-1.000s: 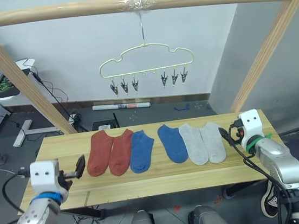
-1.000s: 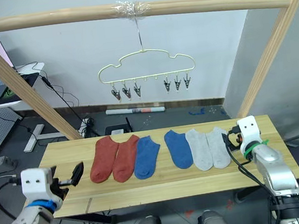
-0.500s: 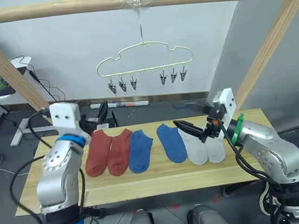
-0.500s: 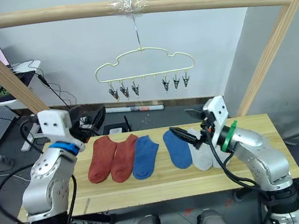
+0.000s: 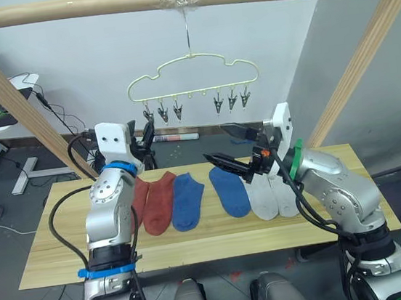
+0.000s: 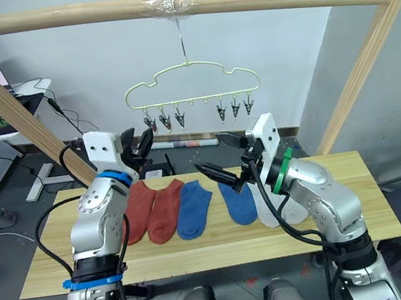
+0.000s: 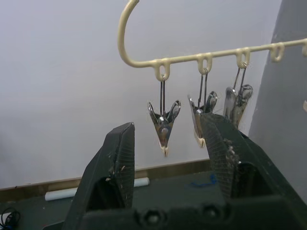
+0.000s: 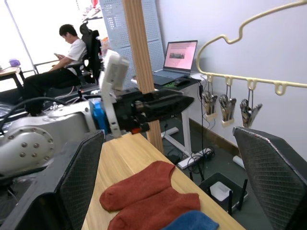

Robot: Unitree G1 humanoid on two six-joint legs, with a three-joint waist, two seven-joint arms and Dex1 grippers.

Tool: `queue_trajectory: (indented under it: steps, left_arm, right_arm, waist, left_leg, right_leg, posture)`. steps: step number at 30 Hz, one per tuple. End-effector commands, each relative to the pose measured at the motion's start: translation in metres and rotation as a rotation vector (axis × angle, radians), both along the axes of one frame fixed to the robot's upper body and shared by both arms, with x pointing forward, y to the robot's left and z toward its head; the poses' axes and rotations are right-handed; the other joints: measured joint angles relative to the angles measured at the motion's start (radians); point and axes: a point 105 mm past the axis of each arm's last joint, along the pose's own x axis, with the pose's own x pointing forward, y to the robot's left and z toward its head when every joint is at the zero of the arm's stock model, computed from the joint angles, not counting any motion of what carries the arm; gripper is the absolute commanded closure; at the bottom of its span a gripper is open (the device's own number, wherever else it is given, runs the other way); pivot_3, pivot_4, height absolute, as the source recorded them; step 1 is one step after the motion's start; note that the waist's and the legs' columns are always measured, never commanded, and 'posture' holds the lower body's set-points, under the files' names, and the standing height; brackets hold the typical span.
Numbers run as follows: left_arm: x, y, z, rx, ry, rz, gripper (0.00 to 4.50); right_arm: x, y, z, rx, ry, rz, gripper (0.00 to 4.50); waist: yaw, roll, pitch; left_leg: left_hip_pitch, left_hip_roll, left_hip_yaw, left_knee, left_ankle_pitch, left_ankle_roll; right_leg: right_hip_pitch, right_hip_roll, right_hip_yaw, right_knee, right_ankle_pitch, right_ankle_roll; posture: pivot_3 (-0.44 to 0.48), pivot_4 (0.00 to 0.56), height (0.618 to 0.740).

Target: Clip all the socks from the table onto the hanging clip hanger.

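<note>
Socks (image 5: 213, 196) lie flat in a row on the table (image 5: 51, 241), none clipped.
You have the hanger (image 5: 192, 78) hooked on the pole (image 5: 95, 5) above, its clips (image 7: 164, 122) bare. Your left gripper (image 5: 146, 133) is raised just below the leftmost clips, fingers apart, empty. Your right gripper (image 5: 226, 147) hovers over the blue socks, fingers wide apart, empty.

A seated person (image 8: 67, 50) beside an open laptop (image 8: 178, 57).
</note>
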Motion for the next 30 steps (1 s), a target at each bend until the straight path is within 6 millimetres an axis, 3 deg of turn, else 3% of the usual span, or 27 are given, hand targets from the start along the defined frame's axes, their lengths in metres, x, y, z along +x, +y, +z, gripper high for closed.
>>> queue_trajectory:
  steps: [1, 6, 10, 30]
  left_arm:
    - [0.006, -0.007, 0.013, 0.027, -0.080, 0.001, 2.14]
    - [0.013, -0.007, 0.013, 0.012, -0.101, 0.032, 2.14]
    - [0.014, -0.007, 0.013, 0.011, -0.106, 0.030, 2.14]
    - [0.025, -0.002, 0.025, 0.018, -0.137, 0.049, 2.14]
  right_arm:
    - [0.003, 0.004, 0.012, 0.020, -0.062, 0.003, 0.00]
    - [0.004, 0.006, 0.015, 0.047, -0.056, 0.007, 0.00]
    - [0.004, 0.007, 0.017, 0.057, -0.053, 0.003, 0.00]
    - [0.005, 0.006, 0.028, 0.100, -0.066, -0.018, 0.00]
  waist:
    - [-0.001, 0.000, 0.005]
    - [-0.001, 0.000, 0.014]
    - [0.000, 0.000, 0.015]
    - [-0.003, 0.001, 0.022]
  left_leg:
    - [0.000, 0.000, 0.000, 0.000, 0.000, 0.000]
    - [-0.002, 0.000, -0.001, 0.000, 0.000, 0.000]
    - [-0.013, 0.000, -0.001, 0.000, 0.000, 0.000]
    - [-0.013, 0.000, -0.001, 0.000, 0.000, 0.000]
  right_leg:
    - [0.000, 0.000, 0.000, 0.000, 0.000, 0.000]
    - [-0.001, 0.000, -0.001, 0.000, 0.001, 0.001]
    - [-0.014, 0.000, -0.001, 0.004, 0.004, 0.002]
    - [-0.014, 0.001, 0.000, 0.003, 0.004, 0.002]
  posture:
    - [0.034, 0.211, 0.740]
    - [0.036, 0.219, 0.740]
    - [0.029, 0.229, 0.740]
    - [0.013, 0.233, 0.740]
